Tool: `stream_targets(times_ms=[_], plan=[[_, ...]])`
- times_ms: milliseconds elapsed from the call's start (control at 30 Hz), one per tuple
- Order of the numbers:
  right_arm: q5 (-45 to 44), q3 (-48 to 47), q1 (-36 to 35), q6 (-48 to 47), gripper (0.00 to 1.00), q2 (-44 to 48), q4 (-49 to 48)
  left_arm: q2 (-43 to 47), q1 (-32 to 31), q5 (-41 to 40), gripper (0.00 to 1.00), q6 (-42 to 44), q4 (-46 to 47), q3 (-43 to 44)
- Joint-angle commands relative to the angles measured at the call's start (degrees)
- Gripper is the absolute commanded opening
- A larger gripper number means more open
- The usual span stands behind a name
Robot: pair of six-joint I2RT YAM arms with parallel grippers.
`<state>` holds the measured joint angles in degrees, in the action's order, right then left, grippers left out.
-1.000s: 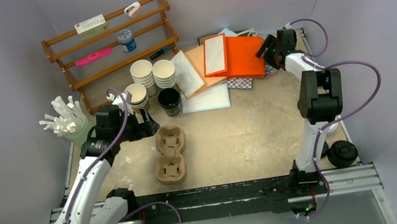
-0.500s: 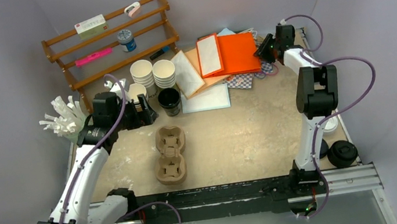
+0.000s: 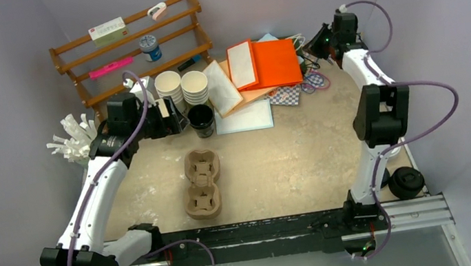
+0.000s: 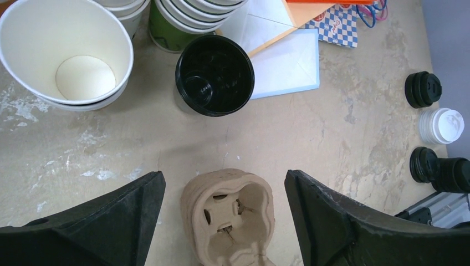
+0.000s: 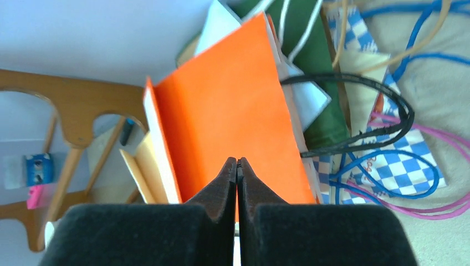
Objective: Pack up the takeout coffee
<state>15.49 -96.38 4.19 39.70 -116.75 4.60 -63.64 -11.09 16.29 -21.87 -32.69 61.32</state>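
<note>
The short stack of white-lined paper cups (image 4: 66, 52) that I would go for first sits at the far left of the table (image 4: 310, 144). It stands upright with its mouth open to the ceiling and no lid on. Its long axis is vertical, so the rim and wall are what offer a grip. I can barely see the outer wall from here.

In the left wrist view the stack lies ahead of the left end effector (image 4: 223, 177) and off to its left. The fingers are spread wide apart and hold nothing. An all-black cup (image 4: 215, 75) stands almost straight ahead of the fingers, just beside the stack. I judge the reach has to veer left to miss it. A moulded brown pulp tray (image 4: 230, 213) lies on the table under the gap between the fingers. Taller stacks of the same cups (image 3: 168, 84) stand just behind.

The left arm is plainly the nearer one. The right end effector (image 5: 237, 162) is well apart at the far right corner, with its fingers pressed together. A flat orange paper bag (image 5: 233, 116) runs in under the tips, but I judge the fingers empty. Round plastic lids (image 4: 442, 124) lie far off, at the table's right edge.
</note>
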Motion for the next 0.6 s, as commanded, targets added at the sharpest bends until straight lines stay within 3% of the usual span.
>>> stream_targets(times_ms=[0,67,133,167,333,433,567], plan=[[-4.28,-5.14,0.92,-0.22,0.0,5.52,2.4,0.21,-0.47,2.48,0.84,1.26,1.92,2.66],[-6.32,-7.24,1.3,-1.28,0.03,5.81,3.82,0.54,-0.59,2.66,0.84,1.46,1.75,2.66],[-4.53,-10.15,1.19,-3.28,0.36,4.76,4.39,1.06,-0.8,2.9,0.84,1.54,1.59,2.46],[-2.79,-11.45,0.61,-3.86,0.46,3.54,5.23,1.37,-0.85,2.95,0.84,1.63,1.5,2.29],[-5.34,-12.6,-9.01,-9.23,0.68,1.78,8.7,2.41,-1.03,2.61,0.84,2.47,1.38,1.64],[-7.39,-15.81,-13.64,-11.47,0.74,-1.84,11.42,2.79,-1.21,2.56,0.84,2.78,1.31,1.46],[-6.45,-18.57,-15.61,-9.4,0.71,-6.87,11.98,3.65,-1.52,2.43,0.84,3.14,0.9,0.69]])
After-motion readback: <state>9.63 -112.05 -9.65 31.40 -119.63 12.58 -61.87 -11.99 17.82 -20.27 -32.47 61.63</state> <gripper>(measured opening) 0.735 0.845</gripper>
